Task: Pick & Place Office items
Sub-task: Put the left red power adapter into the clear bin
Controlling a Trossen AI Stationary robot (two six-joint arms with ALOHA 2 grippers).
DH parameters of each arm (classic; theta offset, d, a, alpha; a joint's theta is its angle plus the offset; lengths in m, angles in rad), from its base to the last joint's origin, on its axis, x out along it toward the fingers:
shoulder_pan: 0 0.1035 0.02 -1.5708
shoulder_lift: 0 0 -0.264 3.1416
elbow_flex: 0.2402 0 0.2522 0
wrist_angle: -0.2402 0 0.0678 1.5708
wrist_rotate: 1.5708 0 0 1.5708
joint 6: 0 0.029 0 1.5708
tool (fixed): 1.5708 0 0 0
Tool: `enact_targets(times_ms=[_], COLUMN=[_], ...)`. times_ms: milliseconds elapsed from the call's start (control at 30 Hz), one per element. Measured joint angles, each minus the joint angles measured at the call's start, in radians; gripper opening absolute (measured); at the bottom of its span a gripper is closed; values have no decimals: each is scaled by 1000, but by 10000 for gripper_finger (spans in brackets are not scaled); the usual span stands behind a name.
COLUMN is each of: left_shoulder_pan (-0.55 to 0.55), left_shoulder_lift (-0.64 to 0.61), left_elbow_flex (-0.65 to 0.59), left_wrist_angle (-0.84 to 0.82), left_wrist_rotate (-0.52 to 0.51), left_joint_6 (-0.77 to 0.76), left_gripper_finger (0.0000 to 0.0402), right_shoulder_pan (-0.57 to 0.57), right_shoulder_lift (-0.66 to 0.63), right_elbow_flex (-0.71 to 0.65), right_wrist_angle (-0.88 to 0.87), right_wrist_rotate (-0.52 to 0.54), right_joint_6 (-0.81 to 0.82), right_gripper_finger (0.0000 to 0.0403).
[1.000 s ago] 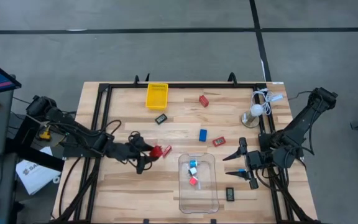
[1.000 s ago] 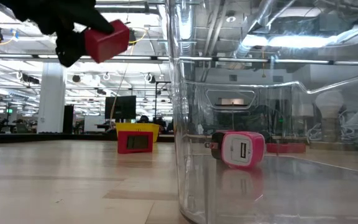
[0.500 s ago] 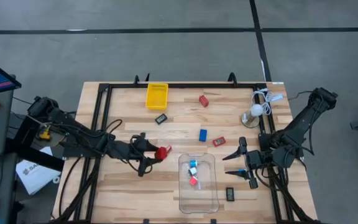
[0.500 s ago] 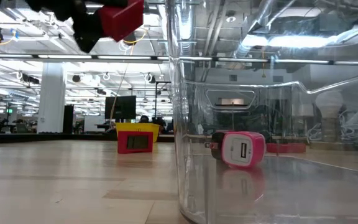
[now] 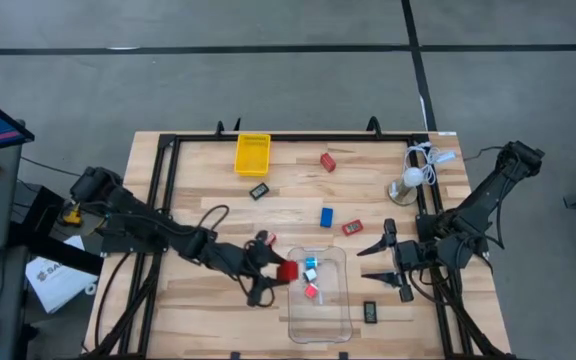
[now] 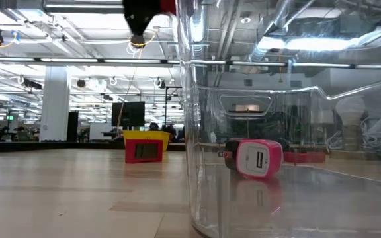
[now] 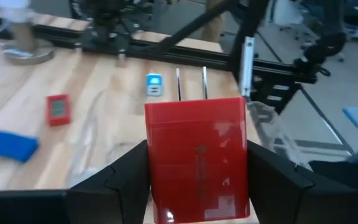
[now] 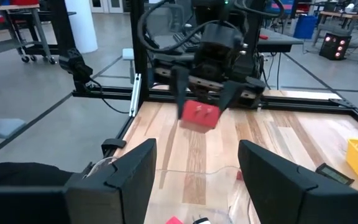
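My left gripper is shut on a red block with two metal prongs, held in the air at the left wall of the clear bin. The right wrist view shows the same block from the far side. In the bin lie a white-and-cyan piece and a pink-red piece. Loose on the table lie a blue block, two red blocks and two black rectangles. My right gripper waits open, right of the bin. My left gripper pinches the red block's two opposite side faces between its two fingers. The fingers come nearly level from the table's left. The block is lifted clear of the table, and its two prongs point away from the gripper, over the bin.
A yellow tray stands at the far edge. A white round lamp with a coiled cable is at the far right. A black frame runs around the table top. In the low view the bin's wall stands close, with the pink piece inside.
My left gripper has carried the red block toward the table's right and near edges, rising a little and rolling about its own line, from open table up to the bin's left wall. The block has stayed held. My right arm has kept still.
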Motion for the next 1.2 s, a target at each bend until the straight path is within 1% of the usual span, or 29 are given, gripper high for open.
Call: enact_targets(times_ms=[167, 433, 600, 700, 800, 967, 1200], left_shoulder_pan=[0, 0, 0, 0, -1, -2, -17], left_shoulder_lift=[85, 209, 280, 315, 347, 381, 417], left_elbow_flex=[88, 221, 286, 329, 369, 425, 505], left_wrist_angle=[-9, -125, -141, -188, -245, -279, -382], left_wrist_rotate=[45, 52, 96, 104, 107, 155, 168], left_joint_6=[27, 27, 27, 25, 24, 23, -3], left_gripper_finger=[210, 210, 210, 210, 210, 210, 210], right_shoulder_pan=[1, 1, 1, 1, 0, 0, 0], right_shoulder_lift=[0, 0, 0, 0, 0, 0, 0], right_elbow_flex=[0, 0, 0, 0, 0, 0, 0], right_wrist_angle=[0, 0, 0, 0, 0, 0, 0], right_wrist_rotate=[-2, -6, -9, -10, -19, -22, -25], right_joint_6=[-2, -5, -8, -9, -9, -9, -9], right_gripper_finger=[221, 221, 221, 221, 221, 221, 221])
